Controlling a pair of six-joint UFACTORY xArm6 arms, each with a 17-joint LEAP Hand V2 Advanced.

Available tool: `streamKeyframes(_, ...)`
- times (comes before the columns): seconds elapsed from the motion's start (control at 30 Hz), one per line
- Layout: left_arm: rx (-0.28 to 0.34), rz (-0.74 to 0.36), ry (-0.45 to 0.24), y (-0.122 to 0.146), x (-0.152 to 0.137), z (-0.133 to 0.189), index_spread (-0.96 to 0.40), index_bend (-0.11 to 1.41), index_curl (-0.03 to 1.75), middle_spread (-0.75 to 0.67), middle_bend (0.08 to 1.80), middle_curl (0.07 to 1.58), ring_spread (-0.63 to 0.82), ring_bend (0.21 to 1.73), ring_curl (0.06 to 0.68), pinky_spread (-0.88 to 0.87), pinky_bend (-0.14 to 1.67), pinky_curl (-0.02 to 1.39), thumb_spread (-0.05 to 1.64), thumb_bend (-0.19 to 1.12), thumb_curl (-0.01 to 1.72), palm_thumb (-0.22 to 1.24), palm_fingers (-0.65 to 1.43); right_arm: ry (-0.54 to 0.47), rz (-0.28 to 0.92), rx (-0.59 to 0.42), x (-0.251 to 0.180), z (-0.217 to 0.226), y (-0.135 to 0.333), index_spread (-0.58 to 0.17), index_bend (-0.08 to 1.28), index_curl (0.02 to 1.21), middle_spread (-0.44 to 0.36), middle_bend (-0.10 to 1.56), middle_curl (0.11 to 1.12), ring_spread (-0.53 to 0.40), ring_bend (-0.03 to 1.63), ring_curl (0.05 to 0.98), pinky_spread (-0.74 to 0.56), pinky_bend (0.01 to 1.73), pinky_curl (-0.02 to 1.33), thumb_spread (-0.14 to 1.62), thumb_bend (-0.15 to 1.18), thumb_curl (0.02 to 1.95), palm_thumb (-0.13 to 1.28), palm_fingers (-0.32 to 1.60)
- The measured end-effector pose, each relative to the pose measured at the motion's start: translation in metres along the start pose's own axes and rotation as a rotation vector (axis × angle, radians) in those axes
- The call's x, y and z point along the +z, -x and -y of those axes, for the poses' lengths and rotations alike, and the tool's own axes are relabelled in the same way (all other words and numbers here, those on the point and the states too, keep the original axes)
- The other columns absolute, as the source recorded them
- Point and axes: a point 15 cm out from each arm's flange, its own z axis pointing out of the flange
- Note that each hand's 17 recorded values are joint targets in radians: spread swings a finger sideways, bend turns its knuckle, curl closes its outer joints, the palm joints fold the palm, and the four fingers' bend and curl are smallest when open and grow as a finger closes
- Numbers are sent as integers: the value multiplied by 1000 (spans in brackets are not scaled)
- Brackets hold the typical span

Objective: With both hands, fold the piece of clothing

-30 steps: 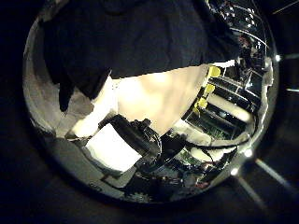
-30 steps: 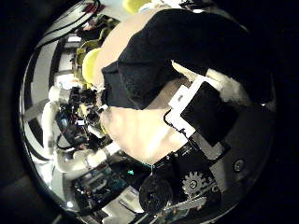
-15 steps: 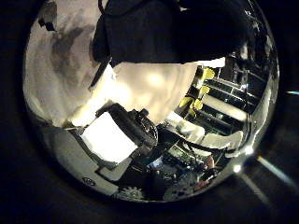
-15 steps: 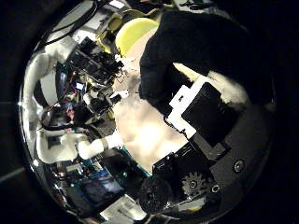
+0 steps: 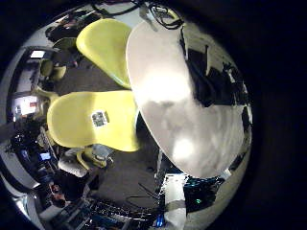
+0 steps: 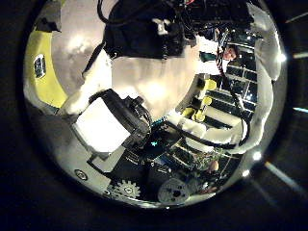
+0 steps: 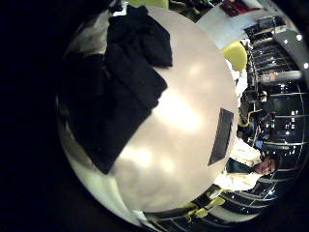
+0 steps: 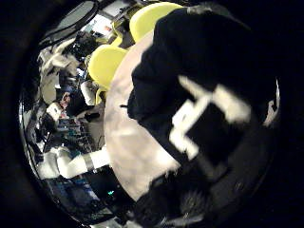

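Four palm views above one shared table (image 7: 183, 116).

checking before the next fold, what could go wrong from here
The garment lies bunched in uneven layers near the table edge, so a pull could drag part of it off the rim. The flat dark object also lies on the table and a sweeping arm might knock it. Only the right hand seems to hold the cloth, so a regrasp may catch one layer only.

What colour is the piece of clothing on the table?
The clothing is black and plain, seen best in the right little finger side palm view, lying on the pale round table.
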Motion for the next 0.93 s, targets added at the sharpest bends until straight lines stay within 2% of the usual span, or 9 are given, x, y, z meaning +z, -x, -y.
streamKeyframes(0.07, -6, -2, -4, 4, -3, -5, -234, 291, 581, -158, 249, 506, -245, 779, 310, -290, 456, 577, 1175, -15, 432, 686, 466, 11, 2, 20, -1, -7, -13, -417, 255, 586, -220, 707, 571, -214, 1201, 580, -215, 987, 916, 1117, -30, 602, 735, 138)
streamKeyframes(0.1, -9, -2, -6, 4, -4, -6, -235, 292, 587, -157, 244, 506, -246, 782, 312, -292, 459, 579, 1175, -15, 435, 685, 463, 18, 3, 29, -4, -13, -21, -420, 234, 567, -204, 587, 529, -158, 1126, 555, -141, 993, 919, 1109, -40, 586, 708, -30)
streamKeyframes(0.2, -15, -1, 6, 3, -1, -12, -238, 289, 602, -150, 238, 514, -247, 786, 315, -295, 464, 584, 1175, -14, 443, 684, 458, 12, 8, 13, -29, -20, -25, -437, 178, 486, -140, 458, 455, -26, 966, 469, 56, 939, 859, 1095, -34, 555, 667, -61)
streamKeyframes(0.33, -9, 1, 1, -7, -4, -15, -242, 286, 622, -147, 231, 521, -245, 788, 321, -300, 470, 591, 1175, -15, 451, 683, 448, -23, -1, 29, -82, -35, -42, -430, 156, 436, -90, 397, 418, 57, 907, 418, 208, 872, 799, 1088, -35, 523, 626, -39)
streamKeyframes(0.47, -1, 8, 5, -23, -4, -20, -245, 283, 641, -134, 222, 527, -242, 788, 324, -303, 475, 598, 1175, -15, 457, 681, 441, -10, 17, 61, -125, -64, -49, -415, 162, 388, -49, 378, 397, 121, 852, 374, 344, 808, 727, 1083, -28, 493, 594, -1)
streamKeyframes(0.63, -9, 18, 2, -51, -6, -24, -247, 278, 662, -127, 212, 531, -232, 790, 328, -305, 479, 604, 1175, -15, 463, 680, 436, 103, 59, 132, -159, -128, -61, -393, 178, 369, -38, 380, 385, 143, 814, 341, 420, 726, 655, 1096, -10, 479, 634, 51)
streamKeyframes(0.77, -31, 20, 13, -60, -3, -41, -248, 269, 674, -116, 201, 535, -229, 794, 331, -306, 482, 610, 1175, -15, 466, 679, 431, 173, 67, 174, -190, -175, -66, -384, 170, 353, -43, 364, 373, 144, 799, 324, 450, 663, 603, 1117, -13, 468, 663, 70)
streamKeyframes(0.93, -15, 32, 3, -79, -1, -55, -248, 259, 686, -111, 194, 537, -227, 792, 333, -308, 496, 617, 1175, -15, 469, 679, 433, 265, 112, 215, -206, -216, -57, -376, 170, 338, -30, 345, 362, 147, 777, 302, 461, 607, 548, 1168, -17, 443, 662, 92)
